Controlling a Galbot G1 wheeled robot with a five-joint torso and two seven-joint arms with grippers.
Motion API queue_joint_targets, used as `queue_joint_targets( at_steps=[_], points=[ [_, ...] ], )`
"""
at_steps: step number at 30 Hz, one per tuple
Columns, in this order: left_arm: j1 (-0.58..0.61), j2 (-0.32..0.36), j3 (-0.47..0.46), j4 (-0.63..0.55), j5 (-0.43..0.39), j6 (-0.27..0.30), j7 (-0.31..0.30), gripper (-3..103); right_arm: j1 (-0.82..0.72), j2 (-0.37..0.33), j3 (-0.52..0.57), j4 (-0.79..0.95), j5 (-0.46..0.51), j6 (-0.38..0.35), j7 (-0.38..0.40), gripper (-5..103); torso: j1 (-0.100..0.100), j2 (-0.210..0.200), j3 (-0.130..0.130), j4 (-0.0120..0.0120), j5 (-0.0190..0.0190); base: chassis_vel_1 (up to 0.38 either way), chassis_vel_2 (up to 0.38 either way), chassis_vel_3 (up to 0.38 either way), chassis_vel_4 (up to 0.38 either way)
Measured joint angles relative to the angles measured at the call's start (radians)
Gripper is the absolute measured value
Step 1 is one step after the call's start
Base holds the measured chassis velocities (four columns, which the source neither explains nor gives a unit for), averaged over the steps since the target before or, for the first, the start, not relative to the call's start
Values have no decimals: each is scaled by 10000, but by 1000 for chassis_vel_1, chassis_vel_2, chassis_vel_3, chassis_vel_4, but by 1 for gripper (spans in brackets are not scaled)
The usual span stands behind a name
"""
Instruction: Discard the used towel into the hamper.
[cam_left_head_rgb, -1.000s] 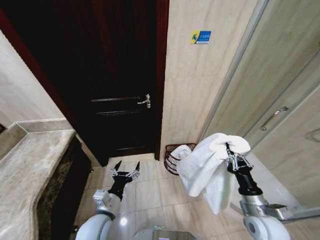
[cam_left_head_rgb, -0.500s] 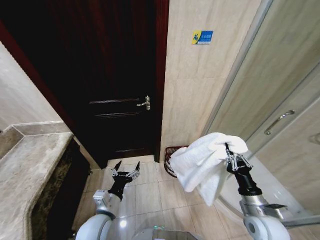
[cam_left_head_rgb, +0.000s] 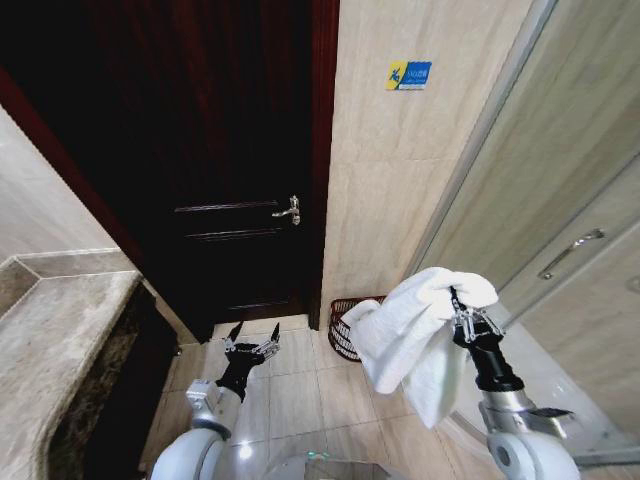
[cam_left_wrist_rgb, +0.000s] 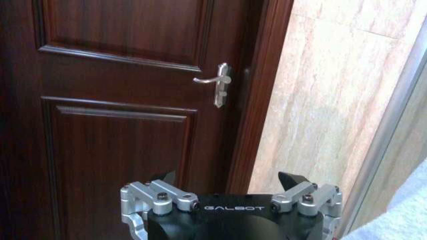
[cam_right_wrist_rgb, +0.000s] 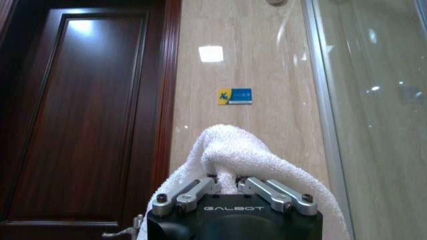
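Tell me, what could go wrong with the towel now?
1. The right gripper pinches just a fold of the towel. Most of it hangs loose, so it might slip out and land on the floor.
2. The hamper sits low by the wall, partly hidden behind the towel. A drop from here could miss or catch its rim.
The left gripper waits open, low near the door.

Dark wood door with a silver handle. Blue sign up on the tan wall. Stone counter nearby.
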Motion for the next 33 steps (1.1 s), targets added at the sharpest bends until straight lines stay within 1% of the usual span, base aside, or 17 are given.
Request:
queue_joint_targets(
  at_steps=[33],
  points=[
    [0,0,0,0,0,0,0,100,85,-17,-36,-190,96,54,-177,8,0,-2,-1,-1,1,-75,68,68,-73]
  ],
)
